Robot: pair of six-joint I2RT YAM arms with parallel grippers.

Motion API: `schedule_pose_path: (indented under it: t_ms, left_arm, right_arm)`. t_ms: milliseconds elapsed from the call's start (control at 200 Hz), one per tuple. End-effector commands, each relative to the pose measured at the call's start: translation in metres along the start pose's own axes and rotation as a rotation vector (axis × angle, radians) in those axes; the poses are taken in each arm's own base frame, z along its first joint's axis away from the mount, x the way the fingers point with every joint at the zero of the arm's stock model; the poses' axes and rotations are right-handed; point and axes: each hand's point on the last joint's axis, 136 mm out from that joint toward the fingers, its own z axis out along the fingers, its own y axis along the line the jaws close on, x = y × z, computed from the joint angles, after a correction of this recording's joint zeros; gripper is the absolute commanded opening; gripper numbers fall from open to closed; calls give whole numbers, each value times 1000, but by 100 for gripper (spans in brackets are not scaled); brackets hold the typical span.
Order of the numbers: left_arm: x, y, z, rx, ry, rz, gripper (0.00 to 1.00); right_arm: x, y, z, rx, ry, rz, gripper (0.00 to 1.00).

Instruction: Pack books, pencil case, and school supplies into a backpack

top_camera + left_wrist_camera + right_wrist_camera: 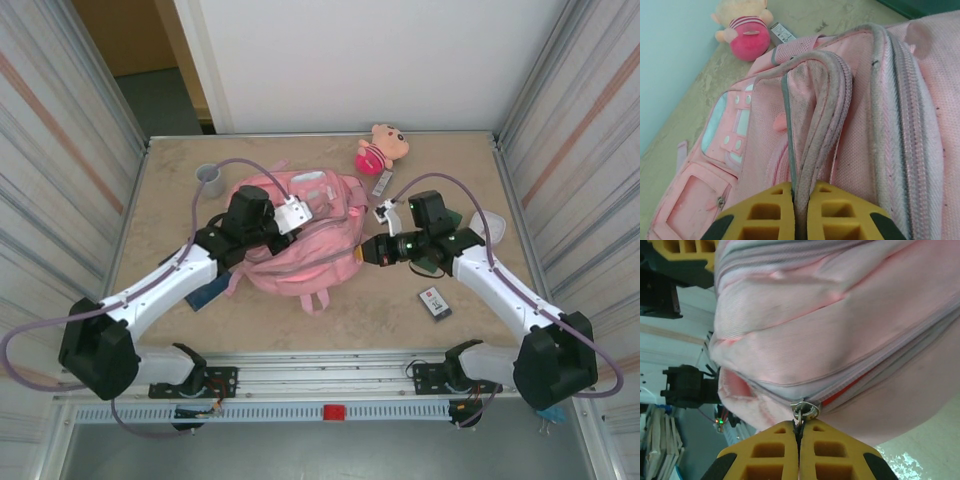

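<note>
The backpack [305, 250] lies in the middle of the top view, a pink heap between the two arms. The left gripper [278, 230] sits on its upper left part. From the left wrist its yellow fingers [765, 212] are pressed together on a raised ridge of pink fabric, perhaps the zip edge or a handle; I cannot say which. The right gripper [362, 252] meets the bag's right side, and the right wrist view shows it pinched tight on the metal zip pull [804, 411]. A dark blue book [208, 293] lies at lower left, half under the left arm. The black rectangular piece [434, 302] rests at lower right, well apart from the bag, and the grey stick [382, 182] lies above it, just beside the plush doll [380, 148].
</note>
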Motion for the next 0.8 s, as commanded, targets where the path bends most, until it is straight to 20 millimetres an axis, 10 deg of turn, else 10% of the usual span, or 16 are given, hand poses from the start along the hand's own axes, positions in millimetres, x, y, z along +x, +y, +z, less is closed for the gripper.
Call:
schedule_pose_path:
  t_ms: [0, 371, 797]
  left_arm:
    - [-5, 37, 6, -178, 17, -67, 0]
    - [-33, 19, 19, -56, -115, -125, 0]
    - [-42, -4, -16, 180, -339, -67, 0]
  right_arm:
    - [5, 32, -2, -43, 35, 16, 0]
    - [5, 73, 37, -134, -26, 95, 6]
    - [-7, 30, 1, -160, -207, 373, 70]
